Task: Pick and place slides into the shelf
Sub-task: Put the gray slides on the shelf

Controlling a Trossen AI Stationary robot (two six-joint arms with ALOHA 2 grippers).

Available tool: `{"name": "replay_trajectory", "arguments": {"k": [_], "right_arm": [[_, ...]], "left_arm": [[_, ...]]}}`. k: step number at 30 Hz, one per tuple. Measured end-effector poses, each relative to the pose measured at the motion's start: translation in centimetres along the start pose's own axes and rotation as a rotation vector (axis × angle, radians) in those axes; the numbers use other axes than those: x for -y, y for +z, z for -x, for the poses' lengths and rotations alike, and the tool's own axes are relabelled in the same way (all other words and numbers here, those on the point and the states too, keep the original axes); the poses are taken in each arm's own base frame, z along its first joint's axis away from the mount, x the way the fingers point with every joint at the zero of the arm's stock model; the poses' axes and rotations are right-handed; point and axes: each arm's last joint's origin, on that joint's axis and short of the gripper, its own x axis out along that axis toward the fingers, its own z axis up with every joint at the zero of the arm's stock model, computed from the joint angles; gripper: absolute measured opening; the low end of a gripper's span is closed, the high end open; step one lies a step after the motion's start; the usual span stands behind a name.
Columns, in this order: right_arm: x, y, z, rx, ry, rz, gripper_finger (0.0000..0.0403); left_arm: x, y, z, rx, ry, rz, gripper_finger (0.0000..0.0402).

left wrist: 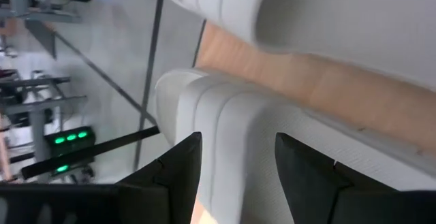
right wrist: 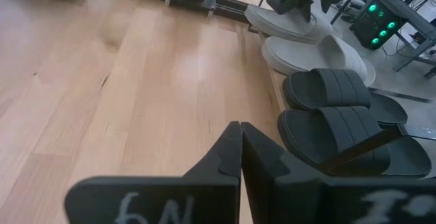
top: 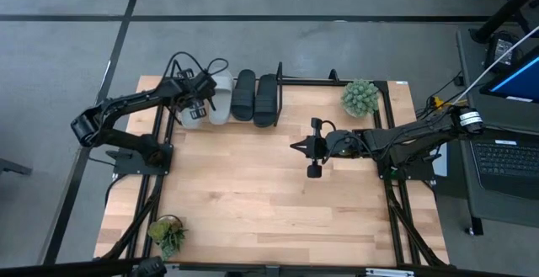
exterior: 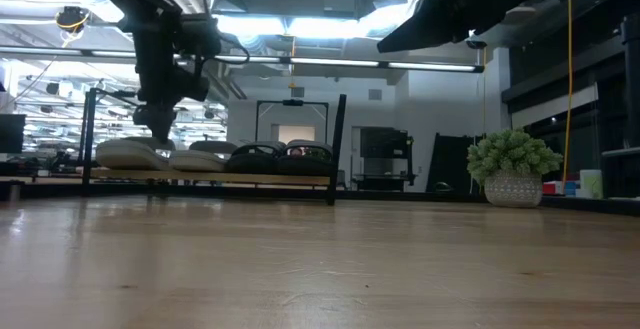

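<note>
Four slide sandals are lined up side by side on the low black-rod shelf (top: 290,82) with its light wooden board, at the far edge of the bench (top: 253,201).

Going near to far: closest to the front edge sits a small green potted plant (top: 168,231), left corner. The middle of the light wooden bench top is bare boards. My right jaws (top: 313,146) hang over that middle part, clenched tight together with nothing in them, fingertips touching in my right wrist view (right wrist: 240,149), facing across toward the shelf.

Further back on the right there's a rounder green plant in a pale pot (top: 360,97), well to the right of the shelf's right end.

Then the shelf itself. The two black wide-strap slides (top: 255,97) sit at the right end of the row, touching each other. Left of them are the two pale grey wide-strap slides (top: 219,100). My left jaws (top: 195,102) are down on the leftmost grey one, spread apart with one finger (left wrist: 178,176) on each side of its ribbed strap (left wrist: 231,135). Can't tell whether the pads are actually pressing it.
</note>
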Motion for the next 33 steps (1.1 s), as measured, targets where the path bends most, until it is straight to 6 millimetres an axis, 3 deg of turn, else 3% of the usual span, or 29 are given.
{"name": "replay_trajectory", "arguments": {"k": [21,26,33], "right_arm": [[0.0,0.0,0.0,0.0,0.0,0.002,0.0007],[0.0,0.0,0.0,0.0,0.0,0.002,0.0007],[0.0,0.0,0.0,-0.001,0.001,0.005,0.0007]], "left_arm": [[-1.0,-0.7,-0.8,-0.027,-0.021,0.007,0.0172],[-0.8,-0.6,-1.1,-0.033,-0.03,-0.046,0.0126],[-0.4,-0.2,-1.8,-0.061,-0.043,-0.081,0.0018]]}}
